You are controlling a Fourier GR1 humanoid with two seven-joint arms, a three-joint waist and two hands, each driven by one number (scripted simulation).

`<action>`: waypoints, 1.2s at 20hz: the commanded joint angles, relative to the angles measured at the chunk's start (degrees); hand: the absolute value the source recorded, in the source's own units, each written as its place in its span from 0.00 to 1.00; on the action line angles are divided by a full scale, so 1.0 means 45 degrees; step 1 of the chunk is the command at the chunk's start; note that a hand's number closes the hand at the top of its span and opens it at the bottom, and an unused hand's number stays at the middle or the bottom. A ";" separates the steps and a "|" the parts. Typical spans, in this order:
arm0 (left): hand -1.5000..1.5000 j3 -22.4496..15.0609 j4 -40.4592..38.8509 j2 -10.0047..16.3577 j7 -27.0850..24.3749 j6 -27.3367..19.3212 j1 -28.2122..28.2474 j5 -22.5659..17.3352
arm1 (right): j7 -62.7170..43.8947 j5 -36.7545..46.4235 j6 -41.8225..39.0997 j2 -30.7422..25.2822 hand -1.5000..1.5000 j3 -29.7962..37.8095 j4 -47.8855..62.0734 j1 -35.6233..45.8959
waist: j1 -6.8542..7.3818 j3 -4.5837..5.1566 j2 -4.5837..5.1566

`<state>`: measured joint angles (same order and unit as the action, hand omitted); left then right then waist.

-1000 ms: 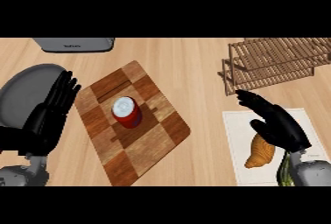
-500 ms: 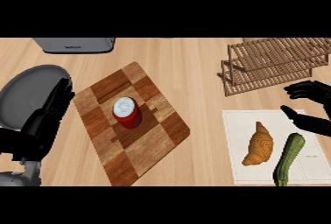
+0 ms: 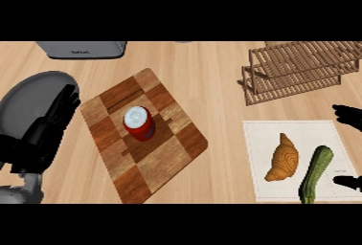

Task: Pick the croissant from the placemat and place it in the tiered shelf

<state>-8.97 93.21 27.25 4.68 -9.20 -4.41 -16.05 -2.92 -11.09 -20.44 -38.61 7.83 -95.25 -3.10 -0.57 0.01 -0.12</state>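
Appliance (image 3: 81, 49): a small dark mark on its grey front, like a brand name, too small to read.
Placemat (image 3: 262, 139): a faint grey mark near its right edge, not legible.
Can (image 3: 139, 125): no lettering can be made out.
Readable text: none.

My left hand (image 3: 48, 129) rests open at the left, fingers straight and pointing far, while my right hand (image 3: 348, 114) barely shows at the right edge.

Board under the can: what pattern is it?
The board is a checkerboard of light and dark brown wood, clear in the head view.
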 commanded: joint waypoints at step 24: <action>0.50 0.0657 0.0537 -0.1251 0.0643 0.0763 0.0400 0.1246 | -0.5923 0.6750 -0.1366 0.0788 0.00 -0.4382 -0.2338 0.1824 | 0.0189 -0.0004 0.0027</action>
<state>-6.39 94.88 23.02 6.98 -6.03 -3.39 -11.50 -29.34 12.69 -27.21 -38.64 -8.40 -107.73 4.08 0.33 0.02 0.03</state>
